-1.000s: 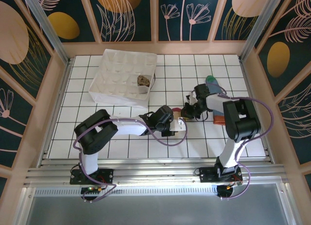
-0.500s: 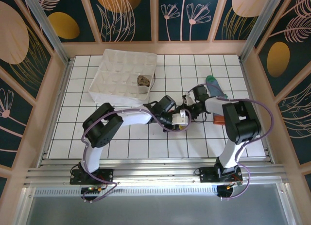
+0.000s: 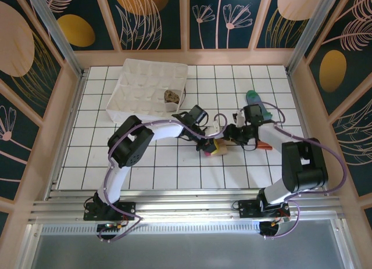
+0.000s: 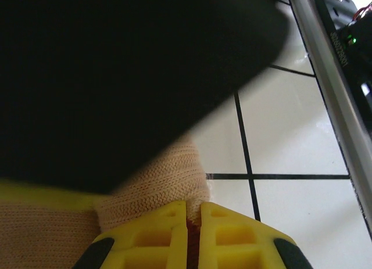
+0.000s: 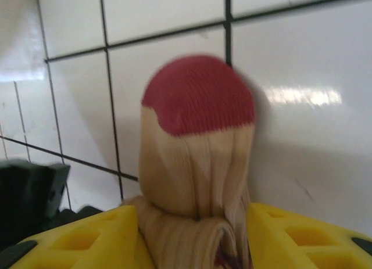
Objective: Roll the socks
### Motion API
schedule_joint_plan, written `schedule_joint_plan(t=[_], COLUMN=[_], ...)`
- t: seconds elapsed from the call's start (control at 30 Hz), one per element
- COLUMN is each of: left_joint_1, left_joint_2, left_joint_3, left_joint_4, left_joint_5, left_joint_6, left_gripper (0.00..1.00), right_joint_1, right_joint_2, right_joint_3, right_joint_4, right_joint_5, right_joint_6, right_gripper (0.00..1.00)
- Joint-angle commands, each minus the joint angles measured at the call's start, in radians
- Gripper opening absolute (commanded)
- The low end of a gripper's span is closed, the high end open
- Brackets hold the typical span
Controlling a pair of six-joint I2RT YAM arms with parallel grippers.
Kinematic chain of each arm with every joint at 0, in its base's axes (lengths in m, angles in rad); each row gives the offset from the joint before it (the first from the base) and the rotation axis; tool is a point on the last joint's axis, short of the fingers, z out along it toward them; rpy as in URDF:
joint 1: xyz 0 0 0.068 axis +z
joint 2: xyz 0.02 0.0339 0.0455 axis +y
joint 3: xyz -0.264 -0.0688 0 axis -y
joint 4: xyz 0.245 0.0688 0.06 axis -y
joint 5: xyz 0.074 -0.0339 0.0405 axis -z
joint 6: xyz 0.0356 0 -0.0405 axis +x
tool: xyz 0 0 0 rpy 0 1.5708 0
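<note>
Centre of overhead frame: left jaws pinched shut on beige sock [image 4: 165, 179]; right jaws parted, flanking its roll, red toe uppermost, on tiled counter [image 5: 302, 65].

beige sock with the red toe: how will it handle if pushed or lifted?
Likely floppy: the beige sock is soft knit, folded and sagging on itself. Probably light, and grippy rather than slippery on the glossy tiles. The loose fold may unroll if lifted by one end.

White arms [image 3: 163, 129] with black joints, looped purple cables [image 3: 344, 171], and yellow hollow-ribbed fingers [image 4: 232, 237].
</note>
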Motion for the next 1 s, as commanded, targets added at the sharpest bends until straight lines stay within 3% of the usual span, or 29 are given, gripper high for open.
schedule_joint_plan(t=[0.0,0.33,0.4,0.5,0.57,0.87,0.97], left_joint_1=[-0.004,-0.003,-0.003,-0.003,-0.003,-0.009,-0.070], left_joint_2=[0.110,0.122,0.123,0.093,0.029,-0.355,-0.439], left_joint_3=[-0.036,-0.029,-0.027,-0.046,-0.099,-0.414,-0.512], left_joint_4=[-0.138,-0.122,-0.119,-0.090,-0.033,0.306,0.388], left_joint_5=[-0.067,-0.078,-0.102,-0.162,-0.209,-0.438,-0.621], left_joint_6=[-0.058,-0.077,-0.082,-0.084,-0.076,0.021,0.129], left_gripper=[0.04,0.07,0.07,0.14,0.19,0.40,0.44], right_joint_1=[0.001,0.068,0.085,0.098,0.098,0.088,0.085], right_joint_2=[-0.047,0.011,0.039,0.076,0.103,0.188,0.208], right_joint_3=[-0.040,-0.116,-0.116,-0.116,-0.110,-0.066,-0.057], right_joint_4=[-0.053,-0.001,0.003,-0.006,-0.024,-0.084,-0.092], right_joint_5=[0.052,0.015,0.025,0.050,0.069,0.123,0.120], right_joint_6=[0.038,0.083,0.086,0.094,0.088,0.050,0.042], right_gripper=[0.53,0.47,0.38,0.12,0.01,0.00,0.00])
